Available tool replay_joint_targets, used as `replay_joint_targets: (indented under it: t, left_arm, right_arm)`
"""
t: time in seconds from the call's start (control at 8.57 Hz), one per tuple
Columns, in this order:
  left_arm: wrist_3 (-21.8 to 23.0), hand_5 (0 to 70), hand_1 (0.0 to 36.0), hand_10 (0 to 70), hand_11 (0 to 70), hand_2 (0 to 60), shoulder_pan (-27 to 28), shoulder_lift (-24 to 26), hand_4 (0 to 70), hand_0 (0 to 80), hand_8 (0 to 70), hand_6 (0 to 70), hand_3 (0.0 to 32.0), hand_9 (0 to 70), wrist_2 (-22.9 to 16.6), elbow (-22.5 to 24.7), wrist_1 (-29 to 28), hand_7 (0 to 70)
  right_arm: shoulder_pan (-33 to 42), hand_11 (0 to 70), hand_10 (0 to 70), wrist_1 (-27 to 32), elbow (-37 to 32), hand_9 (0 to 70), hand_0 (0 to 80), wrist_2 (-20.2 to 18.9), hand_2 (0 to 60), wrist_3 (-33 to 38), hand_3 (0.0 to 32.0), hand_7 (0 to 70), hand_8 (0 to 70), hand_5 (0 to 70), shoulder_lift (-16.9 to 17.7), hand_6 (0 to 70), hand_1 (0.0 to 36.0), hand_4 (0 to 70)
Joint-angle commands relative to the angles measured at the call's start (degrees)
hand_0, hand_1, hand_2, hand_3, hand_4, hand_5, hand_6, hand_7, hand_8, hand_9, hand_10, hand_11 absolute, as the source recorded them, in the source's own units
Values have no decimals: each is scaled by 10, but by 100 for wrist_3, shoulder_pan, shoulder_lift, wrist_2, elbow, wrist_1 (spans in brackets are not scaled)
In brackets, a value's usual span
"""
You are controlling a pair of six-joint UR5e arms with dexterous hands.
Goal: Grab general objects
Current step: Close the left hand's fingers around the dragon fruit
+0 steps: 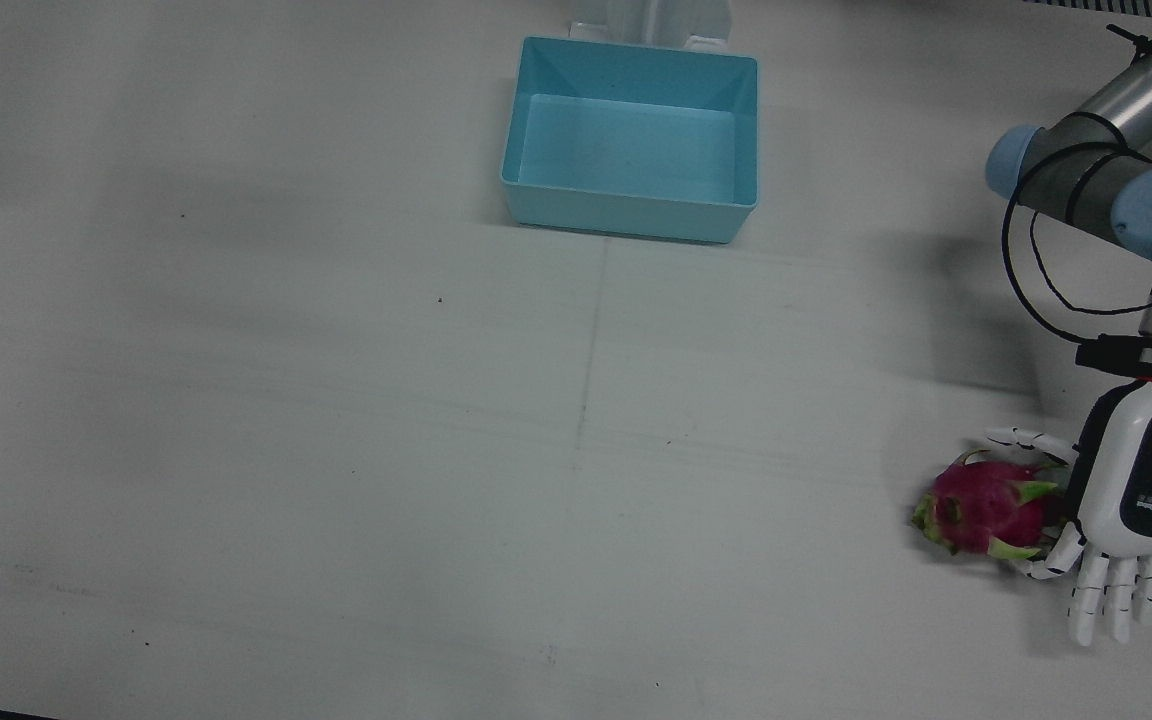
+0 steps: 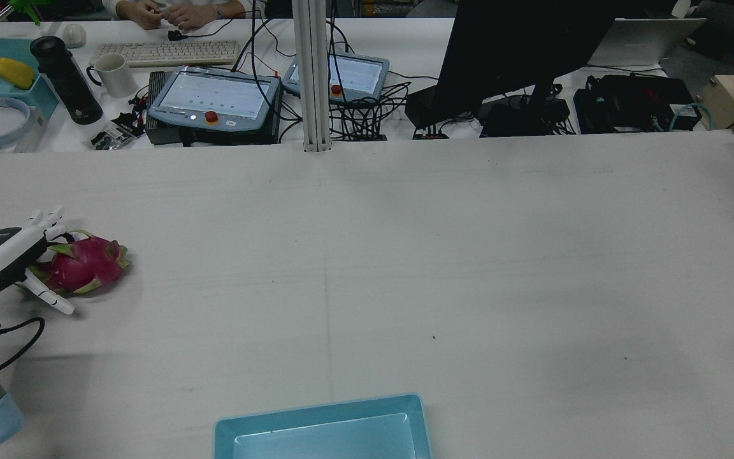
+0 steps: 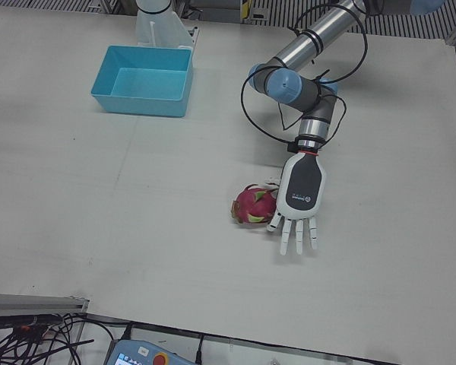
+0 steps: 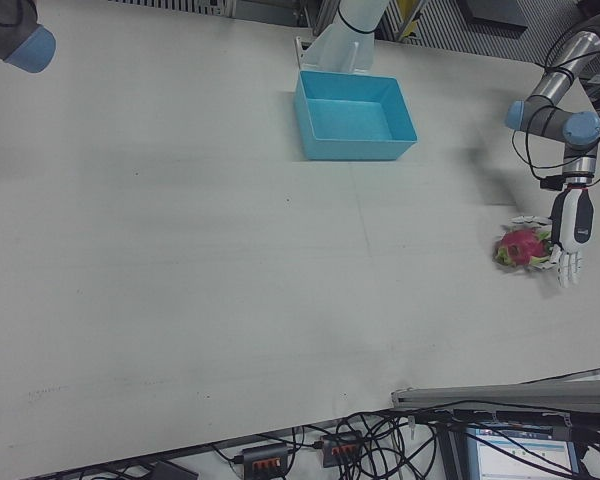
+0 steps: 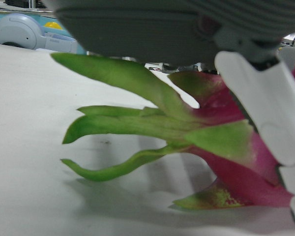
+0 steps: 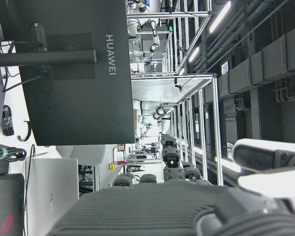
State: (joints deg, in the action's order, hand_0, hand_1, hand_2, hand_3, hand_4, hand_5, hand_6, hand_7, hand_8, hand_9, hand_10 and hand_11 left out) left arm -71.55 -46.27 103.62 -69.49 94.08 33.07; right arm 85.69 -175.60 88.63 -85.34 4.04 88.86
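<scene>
A monitor (image 6: 73, 73) in the right hand view reads "HUAWEI"; the logo on the left hand (image 1: 1131, 510) is too small to read. The dragon fruit (image 1: 986, 507) lies on the table (image 1: 336, 450) far from the empty blue bin (image 1: 631, 140). It lies against the left hand's palm side, long axis across the front view; fingers (image 1: 1106, 600) are spread and straight, thumb (image 1: 1026, 437) behind the fruit, not clamped.

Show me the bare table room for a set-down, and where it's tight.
Bare: the whole stretch from the blue bin across the table toward the right arm's side. Tight only at the left hand, whose fingers bracket the dragon fruit.
</scene>
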Motion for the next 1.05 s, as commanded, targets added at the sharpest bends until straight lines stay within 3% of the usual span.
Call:
replay_joint_targets:
  t: [0.0, 0.23, 0.35, 0.47, 0.58, 0.7, 0.82, 0.93]
  left_arm:
    - [63, 0, 297, 30, 77, 120, 13, 491, 0, 634, 0, 0, 156, 0, -21, -355, 269, 17]
    - [63, 7, 314, 39, 90, 166, 4, 528, 0, 641, 0, 0, 86, 0, -12, -356, 323, 43]
    - [63, 143, 318, 57, 118, 188, 4, 519, 0, 641, 0, 0, 28, 2, -12, -356, 367, 82]
    - [71, 287, 313, 73, 141, 200, 4, 501, 0, 634, 0, 6, 0, 9, -3, -347, 393, 116]
    - [63, 501, 307, 90, 163, 248, 4, 510, 12, 615, 4, 51, 0, 20, 23, -321, 463, 173]
    - [54, 700, 296, 149, 244, 361, -5, 510, 58, 582, 78, 159, 0, 90, 49, -286, 472, 263]
    - [54, 700, 275, 266, 409, 407, -14, 510, 79, 563, 184, 276, 0, 223, 50, -259, 481, 357]
    - [54, 700, 223, 458, 660, 397, -14, 510, 123, 539, 354, 435, 0, 434, 50, -250, 473, 484]
  right_arm:
    - [0, 0, 0, 0, -3, 0, 0, 0, 0, 0, 0, 0, 0, 0, 0, 0, 0, 0]
    - [0, 0, 0, 0, -3, 0, 0, 0, 0, 0, 0, 0, 0, 0, 0, 0, 0, 0]
    - [0, 0, 0, 0, -3, 0, 0, 0, 0, 0, 0, 0, 0, 0, 0, 0, 0, 0]
    - [0, 0, 0, 0, 5, 0, 0, 0, 0, 0, 0, 0, 0, 0, 0, 0, 0, 0]
    - [0, 0, 0, 0, -3, 0, 0, 0, 0, 0, 0, 0, 0, 0, 0, 0, 0, 0]
    - [9, 0, 0, 0, 5, 0, 0, 0, 0, 0, 0, 0, 0, 0, 0, 0, 0, 0]
    - [0, 0, 0, 0, -3, 0, 0, 0, 0, 0, 0, 0, 0, 0, 0, 0, 0, 0]
    - [0, 0, 0, 0, -3, 0, 0, 0, 0, 0, 0, 0, 0, 0, 0, 0, 0, 0]
